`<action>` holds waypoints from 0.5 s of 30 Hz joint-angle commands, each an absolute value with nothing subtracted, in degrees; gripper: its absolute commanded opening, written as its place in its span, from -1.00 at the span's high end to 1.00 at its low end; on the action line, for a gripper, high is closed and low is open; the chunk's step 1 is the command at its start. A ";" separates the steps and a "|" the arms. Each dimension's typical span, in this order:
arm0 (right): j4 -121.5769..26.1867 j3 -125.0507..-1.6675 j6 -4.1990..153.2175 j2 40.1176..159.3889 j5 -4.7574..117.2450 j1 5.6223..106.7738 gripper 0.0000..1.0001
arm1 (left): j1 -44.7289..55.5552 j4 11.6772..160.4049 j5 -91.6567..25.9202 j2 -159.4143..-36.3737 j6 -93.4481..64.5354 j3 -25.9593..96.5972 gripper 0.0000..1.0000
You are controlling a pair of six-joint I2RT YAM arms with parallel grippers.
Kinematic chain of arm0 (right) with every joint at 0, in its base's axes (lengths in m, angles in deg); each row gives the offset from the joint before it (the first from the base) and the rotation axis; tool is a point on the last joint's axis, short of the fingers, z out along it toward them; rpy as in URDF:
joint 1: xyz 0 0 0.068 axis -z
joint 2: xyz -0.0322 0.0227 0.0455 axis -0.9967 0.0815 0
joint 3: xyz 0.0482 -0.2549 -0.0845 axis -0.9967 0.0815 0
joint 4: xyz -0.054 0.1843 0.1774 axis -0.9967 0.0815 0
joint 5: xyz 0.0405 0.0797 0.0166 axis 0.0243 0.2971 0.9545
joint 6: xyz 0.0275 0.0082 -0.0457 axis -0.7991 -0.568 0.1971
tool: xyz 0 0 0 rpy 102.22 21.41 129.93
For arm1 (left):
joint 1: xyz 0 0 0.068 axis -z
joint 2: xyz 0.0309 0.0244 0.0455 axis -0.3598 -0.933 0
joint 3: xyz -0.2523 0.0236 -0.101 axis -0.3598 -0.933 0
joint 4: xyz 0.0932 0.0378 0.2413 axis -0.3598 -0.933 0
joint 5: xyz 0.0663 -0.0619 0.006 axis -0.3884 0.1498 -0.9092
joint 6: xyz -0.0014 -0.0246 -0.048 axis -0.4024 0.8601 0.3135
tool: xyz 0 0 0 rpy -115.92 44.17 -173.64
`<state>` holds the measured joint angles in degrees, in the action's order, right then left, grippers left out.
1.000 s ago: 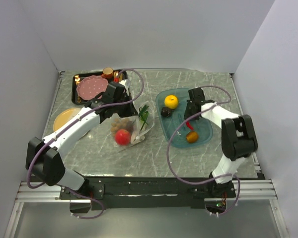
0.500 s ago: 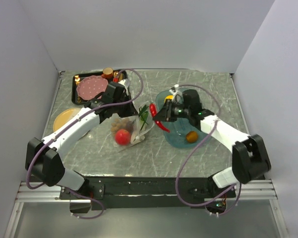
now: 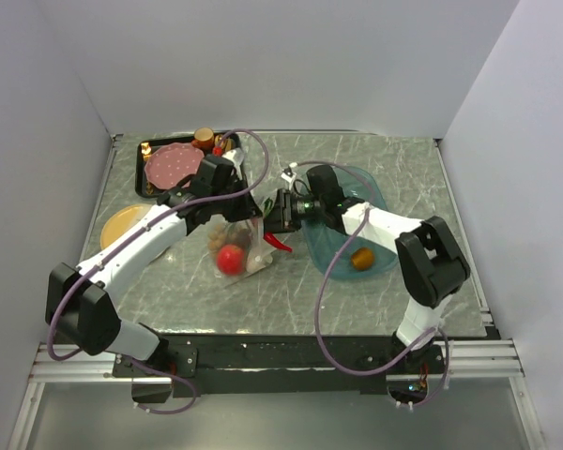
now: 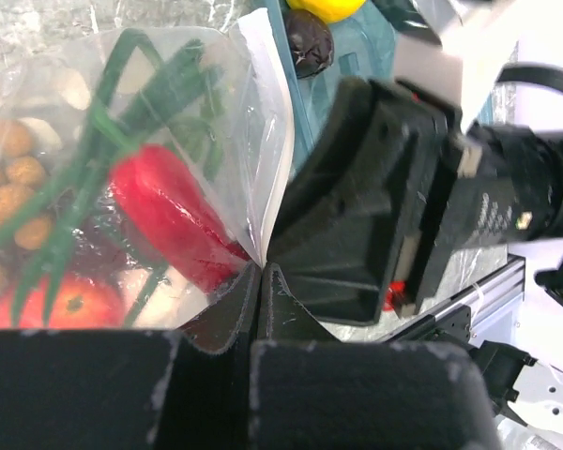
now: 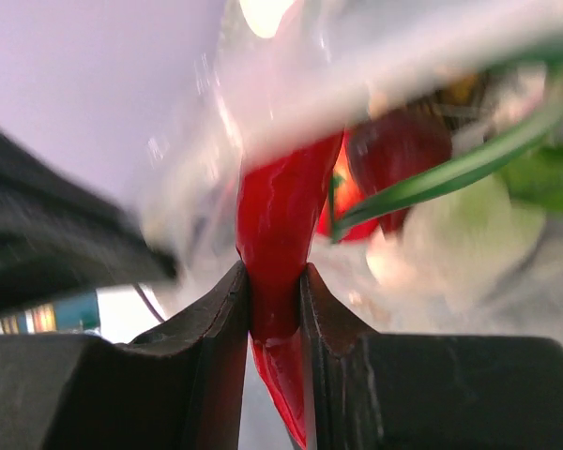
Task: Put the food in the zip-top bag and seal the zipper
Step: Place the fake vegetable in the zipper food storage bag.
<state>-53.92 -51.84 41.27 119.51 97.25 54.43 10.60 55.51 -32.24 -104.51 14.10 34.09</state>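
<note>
- The left pincer (image 4: 263,274) is pinched together on the mouth edge of the zip-top bag (image 3: 247,246). It grips right at the whitish zipper (image 4: 274,141), lifting that lip so the floppy film stands open towards the other arm instead of lying flat.
- The right pincer (image 5: 274,298) is clamped on the red chili (image 5: 280,211) near its middle. One end points towards the bag, which suits feeding it in end first.
- From above, that pincer sits just beside the bag's right edge, with the chili hanging at the opening. The wrist views show red behind the film, but I cannot tell how far in the chili is.
- The bag lies on the counter (image 3: 291,295) between the 2 arms. It already holds the apple (image 3: 230,260), green leaves (image 4: 122,103) and nut cluster (image 4: 14,183).
- The teal tray (image 3: 383,204) keeps the remaining pieces within the right arm's reach: an orange fruit (image 3: 361,258), a yellow fruit (image 4: 324,6) and a dark round piece (image 4: 310,42).
- My judgement is that loading is partway done and the zipper is not yet pressed.
- The risk is the chili catching on the held lip and dragging the bag sideways.
</note>
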 commanded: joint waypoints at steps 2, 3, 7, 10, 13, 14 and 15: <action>-66.64 -55.14 29.76 124.13 98.00 55.09 1.00 | 11.43 57.31 -28.21 -102.73 14.31 34.51 0.99; -69.10 -55.14 27.56 125.62 97.91 55.09 1.00 | 11.43 57.13 -27.95 -102.73 14.31 34.60 0.99; -72.63 -56.54 23.32 127.83 93.44 54.30 1.00 | 12.31 58.97 -25.93 -101.07 15.27 32.68 0.99; -75.51 -56.28 20.35 129.41 89.30 53.86 1.00 | 12.49 60.91 -23.64 -100.27 16.50 31.09 0.99; -71.97 -57.15 22.25 129.94 85.26 52.37 0.95 | 12.75 63.10 -21.71 -99.83 17.73 30.21 0.99; -70.02 -58.20 23.65 129.86 83.95 51.76 0.94 | 12.84 63.28 -21.27 -99.83 17.82 30.47 0.99; -67.56 -58.82 26.45 129.68 80.19 50.62 0.90 | 12.84 63.46 -21.35 -99.83 18.00 30.73 0.99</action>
